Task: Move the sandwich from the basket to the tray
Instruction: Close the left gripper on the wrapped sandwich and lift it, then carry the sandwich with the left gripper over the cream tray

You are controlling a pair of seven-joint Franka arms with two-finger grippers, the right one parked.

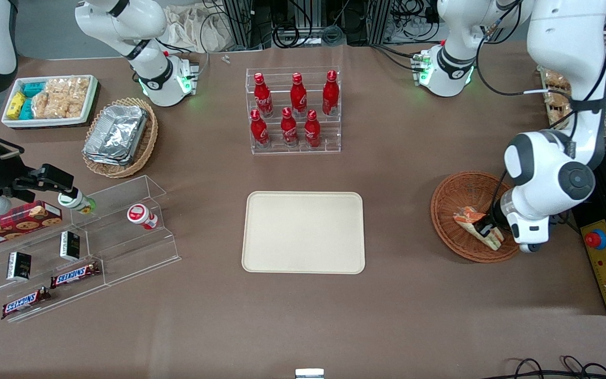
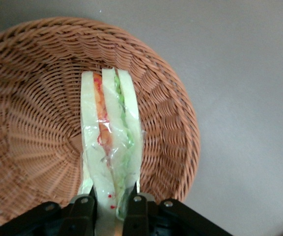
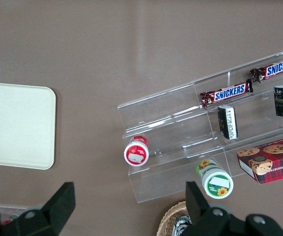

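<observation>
The gripper (image 2: 111,205) pinches the sandwich (image 2: 111,142) over the basket (image 2: 28,128).

The end effector (image 1: 487,230) hangs over the basket (image 1: 453,202), clamped on the sandwich (image 1: 474,223), with the wicker wall below it. Bare bench (image 1: 397,210) lies between basket and tray (image 1: 303,231). The bottle rack (image 1: 293,110) stands farther from the camera.

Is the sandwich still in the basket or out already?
Out already. The sandwich hangs over the wicker weave, with the gripper shut on its end; the tray has nothing on it.
</observation>
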